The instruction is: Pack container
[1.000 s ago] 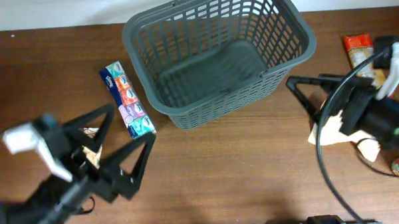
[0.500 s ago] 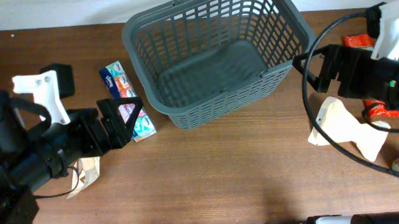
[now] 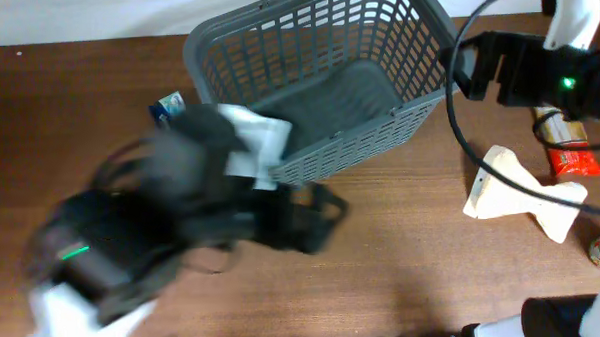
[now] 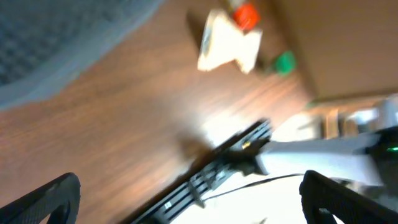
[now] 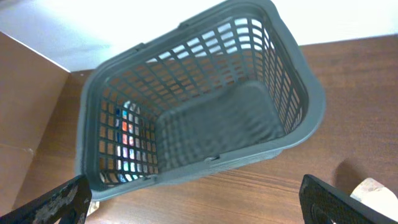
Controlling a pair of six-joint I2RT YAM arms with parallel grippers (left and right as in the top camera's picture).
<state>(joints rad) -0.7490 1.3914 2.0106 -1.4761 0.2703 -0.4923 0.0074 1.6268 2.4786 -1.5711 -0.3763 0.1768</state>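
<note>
Shopping basket (image 3: 379, 141): far middle of the surface (image 3: 403, 265) — back rim near the far edge.
Left claw (image 4: 186, 202): released, holding nothing.
Right claw (image 5: 199, 202): released, beside the basket's right rim.
Open room: bare wood in front — right of the blurred left arm.

In the left wrist view all is blurred: the basket (image 4: 50, 43) is a grey haze ahead-left of the left pincer (image 4: 199, 208), itself cut off by the bottom edge, and the cream thing (image 4: 227, 46), red packet (image 4: 245, 15) and green thing (image 4: 285, 62) ahead cannot be identified. Overhead, the left arm (image 3: 152, 224) is a smear hiding most of the tissue pack (image 3: 166, 106). Behind the right pincer (image 5: 199, 202), the right arm (image 3: 537, 70) covers part of the red packet, and the edge cuts the green thing.
</note>
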